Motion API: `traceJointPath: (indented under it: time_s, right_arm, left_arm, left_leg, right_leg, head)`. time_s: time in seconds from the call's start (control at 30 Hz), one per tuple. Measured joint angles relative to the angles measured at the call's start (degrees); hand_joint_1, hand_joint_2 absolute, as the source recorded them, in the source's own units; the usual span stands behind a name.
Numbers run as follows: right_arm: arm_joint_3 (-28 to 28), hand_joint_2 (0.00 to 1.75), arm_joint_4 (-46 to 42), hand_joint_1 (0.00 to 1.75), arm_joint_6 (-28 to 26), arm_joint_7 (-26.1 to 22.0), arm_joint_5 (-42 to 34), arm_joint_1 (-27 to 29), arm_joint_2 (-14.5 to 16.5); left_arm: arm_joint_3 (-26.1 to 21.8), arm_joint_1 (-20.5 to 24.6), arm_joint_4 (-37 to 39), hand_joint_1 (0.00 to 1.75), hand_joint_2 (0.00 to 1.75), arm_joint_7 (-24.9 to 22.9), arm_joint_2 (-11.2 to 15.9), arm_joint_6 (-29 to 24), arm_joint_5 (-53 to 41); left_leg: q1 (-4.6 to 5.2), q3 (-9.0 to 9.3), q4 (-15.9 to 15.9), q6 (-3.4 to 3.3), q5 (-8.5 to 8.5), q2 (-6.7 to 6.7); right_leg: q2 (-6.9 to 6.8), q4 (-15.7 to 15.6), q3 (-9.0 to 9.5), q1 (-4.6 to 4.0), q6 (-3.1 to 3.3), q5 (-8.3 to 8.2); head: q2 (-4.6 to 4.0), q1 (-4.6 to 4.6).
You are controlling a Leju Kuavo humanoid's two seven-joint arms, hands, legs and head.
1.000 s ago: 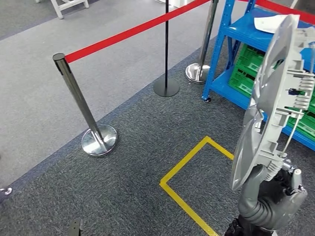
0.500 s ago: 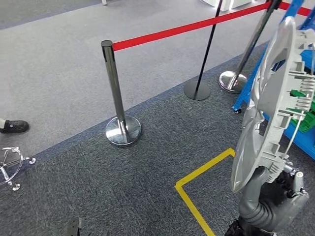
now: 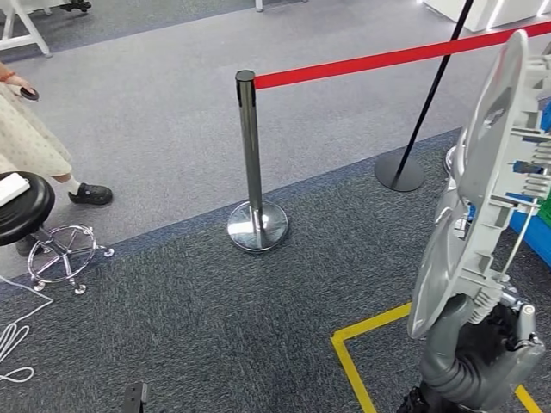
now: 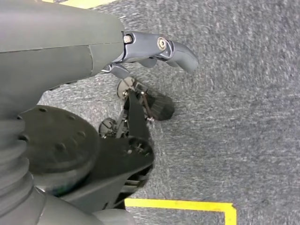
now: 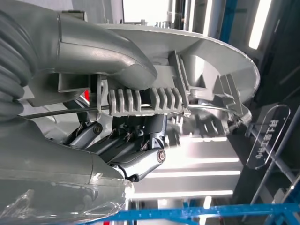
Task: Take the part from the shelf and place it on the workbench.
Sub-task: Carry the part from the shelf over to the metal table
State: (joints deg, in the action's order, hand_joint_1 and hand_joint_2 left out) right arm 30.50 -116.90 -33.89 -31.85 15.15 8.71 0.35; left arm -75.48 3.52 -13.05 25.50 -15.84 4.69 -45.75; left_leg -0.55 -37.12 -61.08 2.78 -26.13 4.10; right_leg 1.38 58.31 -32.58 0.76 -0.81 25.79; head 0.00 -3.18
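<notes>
Head view shows the right hand (image 3: 484, 340) low at the right edge, gripping the grey part (image 3: 484, 181) by its lower rim so that the wide disc stands nearly upright, edge-on to the camera. Held this way, the bulky piece likely stays close to the body and off the carpet while the robot turns away from the blue shelf (image 3: 529, 232), of which a corner shows behind the part. In the right wrist view the thumb lies over the part's rim and the darker fingers (image 5: 141, 161) curl up under its ribbed back, so the grasp looks firm. The left hand (image 4: 148, 75) hangs over the carpet holding nothing, its fingers loosely spread. The workbench is not in sight, so carrying appears to be the step in hand.

Compared with the earlier frames, the whole picture has slid rightward: the chrome post (image 3: 253, 163) with its red belt (image 3: 396, 58) now stands mid-frame, the shelf has almost left the frame, and a black stool (image 3: 22, 206) and a person's foot (image 3: 91, 194) have come in at left. That is the camera turning; the part sits in the hand just as before.
</notes>
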Motion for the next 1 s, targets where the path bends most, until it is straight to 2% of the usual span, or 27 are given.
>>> traceJointPath:
  time_s: [0.03, 0.07, 0.1, 0.13, 0.17, 0.2, 0.27, 0.3, 0.33, 0.4, 0.43, 0.47, 0.53, 0.57, 0.6, 0.63, 0.67, 0.7, 0.73, 0.77, 0.8, 0.83, 0.87, 0.9, 0.93, 0.97, 1.0]
  right_arm:
    - [0.0, 1.75, 0.0, 1.75, 0.0, 0.0, 0.0, 0.0, 0.0]
    - [0.0, 1.75, 0.0, 1.75, 0.0, 0.0, 0.0, 0.1, 0.0]
    - [0.0, 1.75, 0.0, 1.75, 0.0, 0.0, 0.0, 0.1, 0.0]
    - [0.0, 1.75, 0.0, 1.75, 0.0, 0.0, 0.0, 0.1, 0.0]
    - [0.0, 1.75, 0.0, 1.75, 0.0, 0.0, 0.0, 0.1, 0.0]
    - [0.0, 1.75, 0.0, 1.75, 0.0, 0.0, 0.0, 0.1, 0.0]
    - [0.0, 1.75, 0.0, 1.75, 0.0, 0.0, 0.0, 0.2, 0.0]
    - [0.0, 1.75, 0.0, 1.75, 0.0, 0.0, 0.0, 0.2, 0.0]
    - [0.0, 1.75, 0.0, 1.75, 0.0, -0.1, 0.0, 0.2, 0.0]
    - [0.0, 1.75, -0.1, 1.75, 0.0, -0.1, 0.0, 0.2, 0.0]
    - [0.0, 1.75, -0.1, 1.75, 0.0, -0.1, 0.0, 0.2, 0.0]
    - [0.0, 1.75, -0.1, 1.75, 0.0, -0.1, 0.0, 0.2, 0.0]
    - [0.0, 1.75, -0.1, 1.75, 0.0, -0.2, 0.0, 0.2, 0.0]
    - [0.0, 1.75, -0.1, 1.75, 0.1, -0.2, 0.0, 0.3, 0.0]
    - [0.0, 1.75, -0.1, 1.75, 0.1, -0.2, 0.0, 0.3, 0.0]
    - [0.0, 1.75, -0.1, 1.75, 0.1, -0.2, 0.0, 0.3, 0.0]
    - [0.0, 1.75, -0.1, 1.75, 0.1, -0.2, 0.0, 0.4, 0.0]
    - [0.0, 1.75, -0.1, 1.75, 0.2, -0.2, 0.0, 0.4, 0.0]
    - [0.0, 1.75, -0.1, 1.75, 0.2, -0.2, 0.0, 0.4, 0.0]
    - [0.0, 1.75, -0.1, 1.75, 0.3, -0.2, -0.1, 0.4, 0.0]
    - [0.0, 1.75, -0.1, 1.75, 0.4, -0.2, -0.1, 0.4, 0.0]
    - [0.0, 1.75, -0.1, 1.75, 0.5, -0.2, -0.1, 0.4, 0.0]
    - [0.0, 1.75, -0.1, 1.75, 0.6, -0.2, -0.1, 0.4, 0.0]
    - [0.0, 1.75, -0.1, 1.75, 0.8, -0.2, -0.2, 0.3, 0.0]
    - [0.0, 1.75, -0.1, 1.75, 0.9, -0.2, -0.2, 0.3, 0.0]
    - [0.0, 1.75, -0.1, 1.75, 0.9, -0.2, -0.2, 0.3, 0.0]
    - [0.0, 1.75, -0.2, 1.75, 1.0, -0.2, -0.3, 0.4, 0.0]
  left_arm:
    - [0.0, 0.1, 0.0, 0.00, 1.75, 0.0, 0.0, 0.0, 0.0]
    - [0.0, 0.2, 0.0, 0.00, 1.75, 0.0, 0.0, 0.0, 0.0]
    - [0.0, 0.2, 0.0, 0.00, 1.75, 0.0, 0.0, 0.0, 0.0]
    - [0.0, 0.2, 0.0, 0.00, 1.75, 0.0, 0.0, 0.0, 0.0]
    - [0.0, 0.1, 0.0, 0.00, 1.75, 0.0, 0.0, 0.0, 0.0]
    - [0.0, 0.1, 0.0, 0.00, 1.75, 0.0, 0.0, 0.0, 0.0]
    - [0.0, 0.2, 0.0, 0.00, 1.75, 0.0, 0.0, 0.0, -0.1]
    - [0.0, 0.4, 0.0, 0.00, 1.75, 0.0, 0.0, 0.0, -0.1]
    - [0.0, 0.4, 0.0, 0.00, 1.75, 0.0, 0.0, 0.0, -0.1]
    - [0.0, 0.4, 0.0, 0.00, 1.75, 0.0, 0.0, -0.1, -0.1]
    - [0.0, 0.3, 0.0, 0.00, 1.75, 0.0, 0.0, -0.1, -0.1]
    - [0.0, 0.2, 0.0, 0.00, 1.75, 0.0, 0.0, -0.1, -0.1]
    - [0.0, 0.2, 0.0, 0.00, 1.75, 0.0, 0.0, -0.1, -0.1]
    - [0.0, 0.2, 0.0, 0.00, 1.75, 0.0, 0.0, -0.1, -0.1]
    - [0.0, 0.3, 0.0, 0.00, 1.75, 0.0, 0.0, -0.1, -0.1]
    - [0.0, 0.2, 0.0, 0.00, 1.75, 0.0, 0.0, -0.1, -0.1]
    - [0.0, 0.2, 0.0, 0.00, 1.75, 0.0, 0.0, -0.1, -0.1]
    - [0.0, 0.2, 0.0, 0.00, 1.75, 0.0, 0.0, -0.1, -0.1]
    - [0.0, 0.2, 0.0, 0.00, 1.75, 0.0, -0.1, -0.1, -0.1]
    - [0.0, 0.2, 0.0, 0.00, 1.75, 0.0, -0.1, -0.1, -0.1]
    - [0.0, 0.3, 0.0, 0.00, 1.75, 0.0, -0.1, -0.1, -0.1]
    - [0.0, 0.2, 0.0, 0.00, 1.75, 0.0, 0.0, -0.1, -0.1]
    - [0.0, 0.1, 0.0, 0.00, 1.75, 0.0, 0.0, -0.1, -0.1]
    - [0.0, 0.0, 0.0, 0.00, 1.75, 0.0, 0.0, -0.1, 0.0]
    - [0.0, -0.1, 0.0, 0.00, 1.75, 0.0, 0.0, -0.2, 0.0]
    - [0.0, -0.2, 0.0, 0.00, 1.75, 0.0, -0.1, -0.2, 0.1]
    - [0.0, -0.1, 0.0, 0.00, 1.75, 0.0, -0.1, -0.2, 0.1]
  left_leg:
    - [0.12, -1.84, -3.8, 0.13, -2.01, -1.73]
    - [0.13, -3.75, -7.7, 0.24, -3.76, -2.57]
    - [0.12, -5.16, -10.8, 0.32, -4.74, -2.93]
    - [0.12, -5.63, -12.0, 0.35, -4.67, -3.10]
    - [0.13, -4.91, -10.8, 0.32, -3.53, -3.27]
    - [0.17, -3.08, -7.6, 0.24, -1.70, -3.86]
    - [0.47, 1.40, 0.2, -0.18, 1.35, -6.79]
    - [0.64, 2.82, 2.8, -0.49, 2.03, -7.91]
    - [0.82, 3.40, 4.1, -0.81, 2.15, -8.44]
    - [0.85, 3.29, 4.5, -1.49, 2.21, -7.09]
    - [0.72, 3.33, 4.6, -1.79, 2.31, -6.36]
    - [0.54, 3.39, 4.7, -2.10, 2.43, -5.66]
    - [0.27, 3.45, 4.8, -2.50, 2.57, -4.26]
    - [0.25, 3.43, 4.8, -2.61, 2.58, -3.51]
    - [0.25, 3.42, 4.8, -2.65, 2.60, -2.69]
    - [0.24, 3.44, 4.8, -2.64, 2.62, -1.83]
    - [0.22, 3.51, 4.8, -2.61, 2.63, -0.91]
    - [0.16, 3.59, 4.7, -2.51, 2.65, 0.02]
    - [0.08, 3.65, 4.7, -2.33, 2.66, 0.93]
    - [0.07, 3.59, 4.6, -2.06, 2.67, 1.75]
    - [0.03, 3.39, 4.5, -1.71, 2.77, 2.43]
    - [-0.02, 3.12, 4.5, -1.32, 2.93, 3.01]
    - [-0.12, 2.83, 4.6, -0.91, 3.16, 3.55]
    - [-0.27, 2.61, 4.7, -0.56, 3.37, 4.00]
    - [-0.28, 2.41, 4.7, -0.28, 3.29, 3.47]
    - [-0.19, 1.94, 3.9, -0.06, 2.68, 2.18]
    - [-0.05, 0.93, 1.9, 0.09, 1.37, 0.44]
  right_leg:
    - [-0.81, 0.0, -0.02, -0.14, 0.20, 0.02]
    - [-1.70, 0.0, -0.05, -0.27, 0.31, 0.07]
    - [-2.58, 0.0, -0.05, -0.36, 0.38, 0.12]
    - [-3.43, 0.0, -0.03, -0.41, 0.42, 0.17]
    - [-4.20, 0.0, 0.03, -0.44, 0.40, 0.23]
    - [-4.91, 0.0, 0.15, -0.45, 0.31, 0.31]
    - [-6.14, 0.1, 0.43, -0.71, -0.08, 0.61]
    - [-6.73, 0.1, 0.56, -0.90, -0.35, 0.78]
    - [-7.33, 0.1, 0.69, -1.07, -0.62, 0.91]
    - [-8.48, 0.0, 0.96, -1.11, -1.19, 1.11]
    - [-8.00, 0.2, 0.98, -1.00, -1.53, 1.47]
    - [-6.72, 1.4, 0.59, -0.86, -1.83, 2.35]
    - [-3.25, 7.5, -2.11, -0.63, -2.26, 5.65]
    - [-2.26, 11.7, -4.13, -0.59, -2.32, 7.44]
    - [-1.89, 15.1, -5.92, -0.59, -2.34, 8.54]
    - [-1.76, 16.6, -6.88, -0.59, -2.33, 8.52]
    - [-1.63, 15.8, -6.71, -0.54, -2.27, 7.30]
    - [-1.26, 12.7, -5.39, -0.42, -2.21, 5.18]
    - [-0.21, 8.5, -3.50, -0.19, -2.24, 3.00]
    - [1.25, 4.6, -1.71, 0.09, -2.30, 1.51]
    - [2.45, 1.9, -0.48, 0.27, -2.28, 0.67]
    - [3.31, 0.7, 0.01, 0.34, -2.19, 0.51]
    - [3.33, 0.6, 0.03, 0.23, -1.93, 0.56]
    - [2.71, 0.6, -0.05, 0.13, -1.54, 0.37]
    - [2.09, 0.5, -0.09, 0.08, -1.19, 0.22]
    - [1.38, 0.4, -0.09, 0.06, -0.78, 0.10]
    - [0.57, 0.3, -0.09, 0.04, -0.43, 0.01]
  head:
    - [0.00, -0.15]
    - [0.00, -0.23]
    - [0.00, -0.22]
    - [0.00, -0.23]
    - [0.00, -0.23]
    - [0.00, -0.24]
    - [0.01, -0.32]
    - [0.01, -0.27]
    - [0.01, -0.21]
    - [0.01, -0.06]
    - [0.01, -0.02]
    - [0.01, 0.04]
    - [0.01, 0.30]
    - [0.01, 0.37]
    - [0.00, 0.42]
    - [0.00, 0.43]
    - [0.00, 0.43]
    - [0.00, 0.44]
    - [0.00, 0.47]
    - [0.00, 0.52]
    - [0.00, 0.56]
    - [0.00, 0.58]
    - [0.00, 0.59]
    - [0.00, 0.56]
    - [0.00, 0.53]
    - [0.00, 0.38]
    - [0.00, 0.19]
